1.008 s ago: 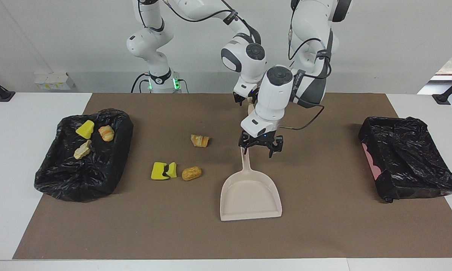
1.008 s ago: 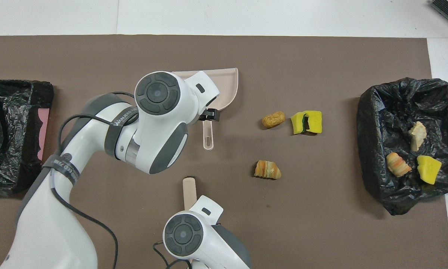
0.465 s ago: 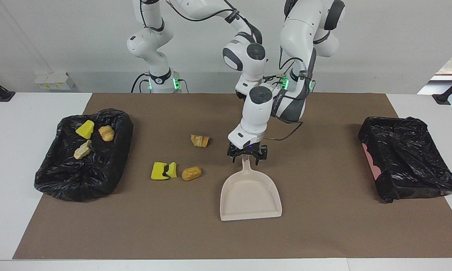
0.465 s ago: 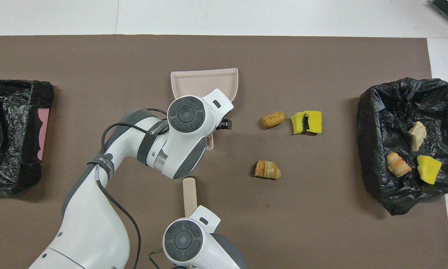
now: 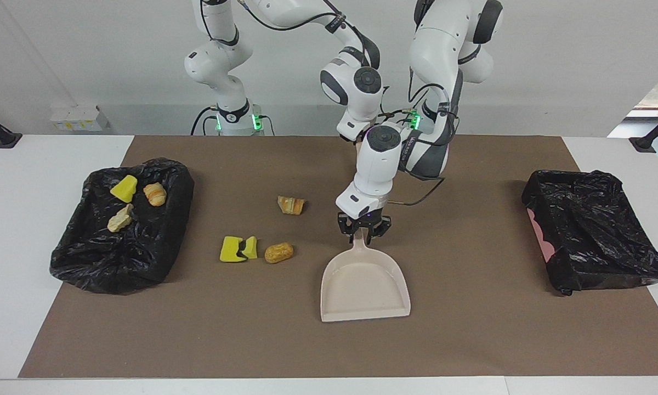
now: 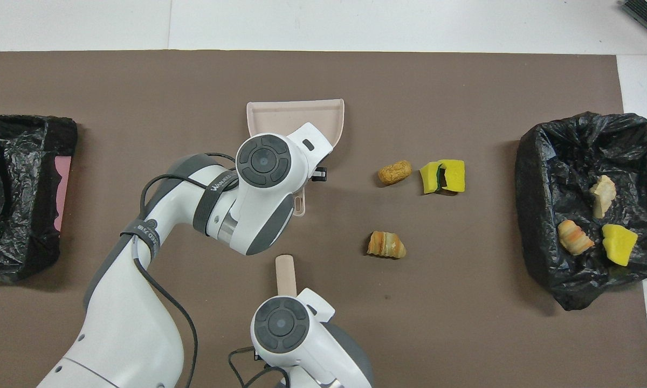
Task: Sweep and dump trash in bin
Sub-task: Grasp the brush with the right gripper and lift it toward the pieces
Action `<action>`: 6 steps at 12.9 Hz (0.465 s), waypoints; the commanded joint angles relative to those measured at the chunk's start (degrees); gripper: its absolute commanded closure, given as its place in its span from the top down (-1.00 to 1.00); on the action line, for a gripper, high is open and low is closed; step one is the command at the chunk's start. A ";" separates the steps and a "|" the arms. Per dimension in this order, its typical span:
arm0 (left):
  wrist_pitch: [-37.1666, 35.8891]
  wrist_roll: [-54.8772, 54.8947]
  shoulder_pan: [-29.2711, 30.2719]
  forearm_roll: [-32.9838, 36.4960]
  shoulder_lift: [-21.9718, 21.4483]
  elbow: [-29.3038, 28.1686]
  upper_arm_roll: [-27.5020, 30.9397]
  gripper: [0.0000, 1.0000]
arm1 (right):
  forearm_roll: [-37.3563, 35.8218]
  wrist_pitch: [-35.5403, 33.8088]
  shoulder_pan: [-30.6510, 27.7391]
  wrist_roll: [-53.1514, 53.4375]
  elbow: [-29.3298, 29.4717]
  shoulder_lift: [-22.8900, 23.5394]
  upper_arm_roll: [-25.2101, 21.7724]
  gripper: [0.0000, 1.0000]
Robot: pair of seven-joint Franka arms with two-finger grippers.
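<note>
The beige dustpan lies flat mid-mat, its mouth pointing away from the robots. My left gripper is down at its handle and closing on it. My right gripper is hidden under its own wrist. A beige brush handle sticks out from below that wrist, and the bristles are hidden. Loose trash lies beside the dustpan toward the right arm's end: a croissant bit, yellow sponge pieces and a brown bread lump.
A black-bagged bin at the right arm's end holds a yellow piece, a croissant bit and a beige chunk. A second black-bagged bin sits at the left arm's end.
My left gripper came down onto the dustpan handle and is closing on it. The right hand shifted slightly, and the brush handle went with it.
</note>
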 commanded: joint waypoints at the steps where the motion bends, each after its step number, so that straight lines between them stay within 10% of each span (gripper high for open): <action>1: 0.71 -0.07 0.11 5.18 -1.20 0.47 0.43 -0.93 | 0.62 -5.49 -6.61 0.12 -1.38 -6.10 0.25 -1.00; 6: -6.64 15.69 4.59 8.12 -8.14 -1.20 0.25 -1.00 | -7.71 -13.59 -18.74 -7.95 -0.16 -9.81 0.33 -1.00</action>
